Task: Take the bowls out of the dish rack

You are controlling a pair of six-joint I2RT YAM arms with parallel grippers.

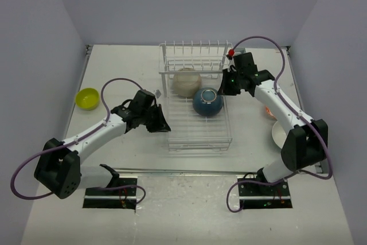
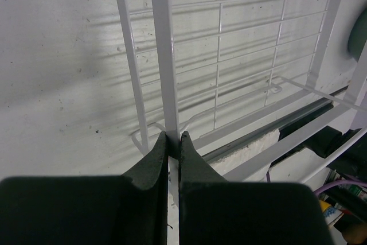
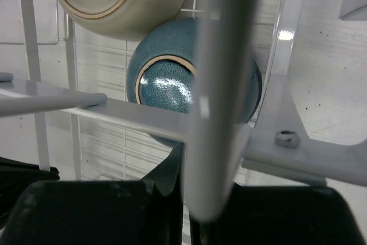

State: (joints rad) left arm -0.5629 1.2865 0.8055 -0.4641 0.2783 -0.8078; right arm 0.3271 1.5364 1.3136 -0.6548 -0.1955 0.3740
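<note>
Rack [image 1: 198,133] (wire) clamped by L gripper [image 2: 172,144]; R gripper [image 3: 192,202] empty.

robot lab cell: plain white walls [image 1: 51,21] around a white table [image 1: 126,64], two bolted arms [image 1: 92,133], loose purple cables [image 1: 14,183]

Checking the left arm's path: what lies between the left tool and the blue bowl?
Only the dish rack's bare grid base, between the left tool, shut on its edge wire, and the blue bowl; the top view shows it.
</note>
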